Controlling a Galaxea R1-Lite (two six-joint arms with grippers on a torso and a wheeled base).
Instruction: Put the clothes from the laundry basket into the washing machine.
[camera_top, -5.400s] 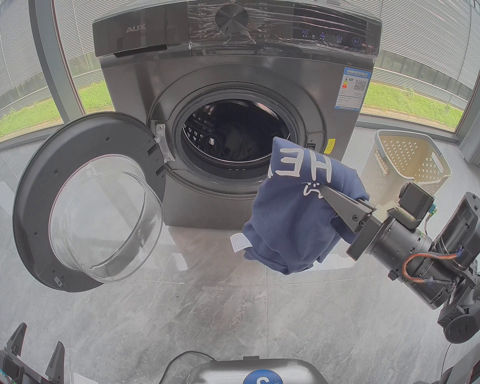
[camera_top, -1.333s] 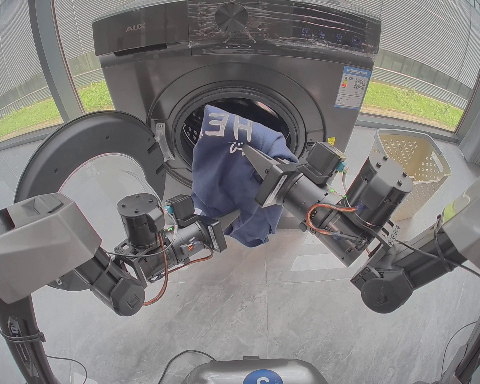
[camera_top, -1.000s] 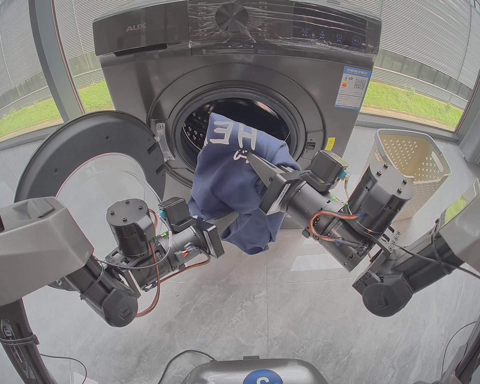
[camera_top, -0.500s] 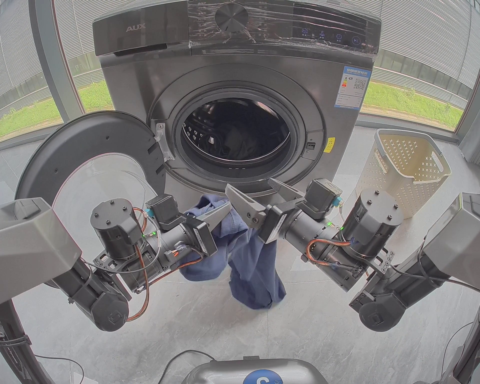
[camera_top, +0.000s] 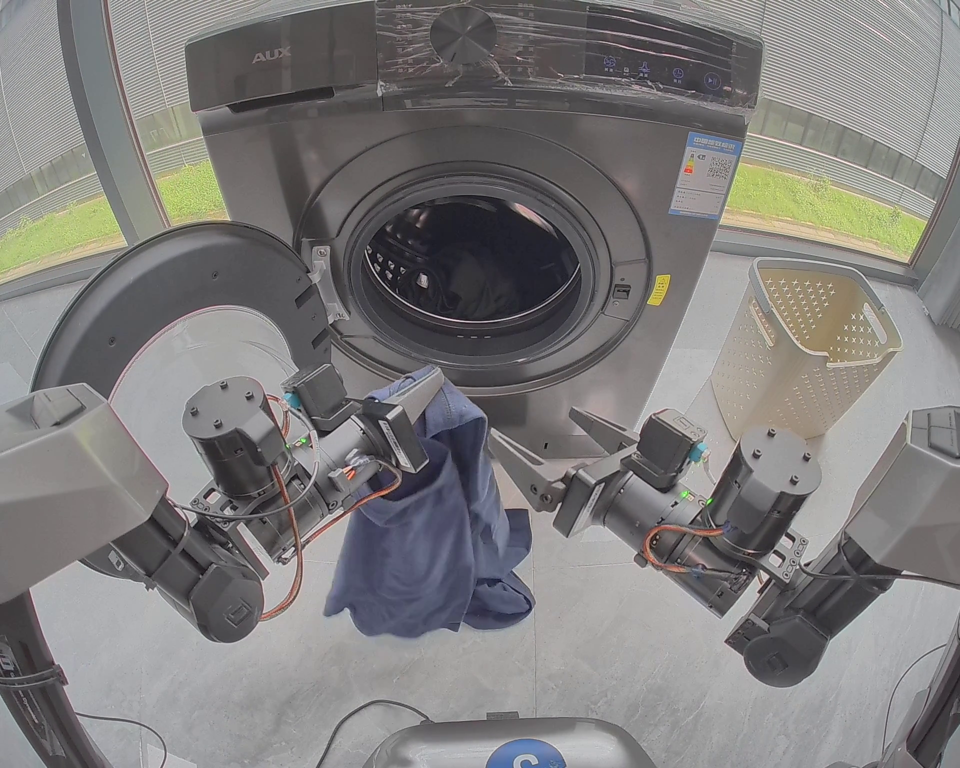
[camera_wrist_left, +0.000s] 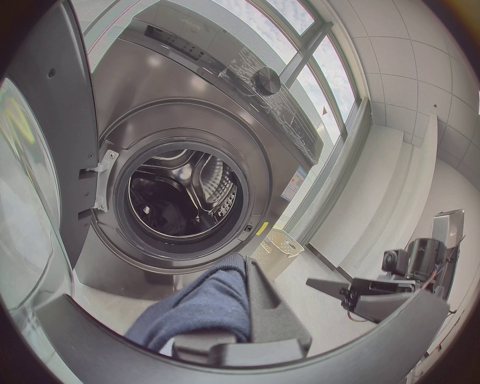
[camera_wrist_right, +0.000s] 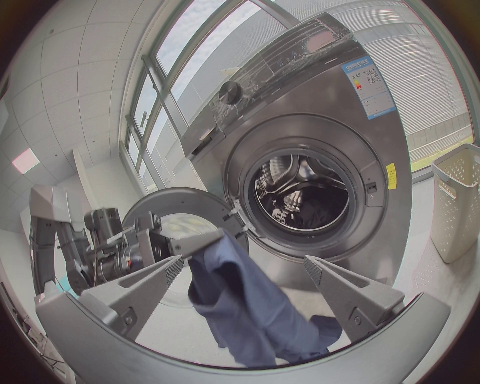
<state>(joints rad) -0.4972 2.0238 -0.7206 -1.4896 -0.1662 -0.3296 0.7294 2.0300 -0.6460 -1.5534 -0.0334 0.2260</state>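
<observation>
Blue garment (camera_top: 430, 540) hangs limp from the left gripper (camera_top: 426, 390), pinched by its upper edge, below the washing machine (camera_top: 470, 130) opening, right gripper (camera_top: 533, 428) spread empty beside it; soft, light and floppy, best bunched mid-cloth, I'd say.

A navy blue garment (camera_top: 430, 540), a dark grey washing machine (camera_top: 270, 170), a perforated cream laundry basket (camera_top: 750, 370).

Glossy grey marbled floor tiles (camera_top: 620, 650); tall dark-framed glass windows (camera_top: 95, 130) behind, green lawn (camera_top: 830, 205) outside; white tiled ceiling.
</observation>
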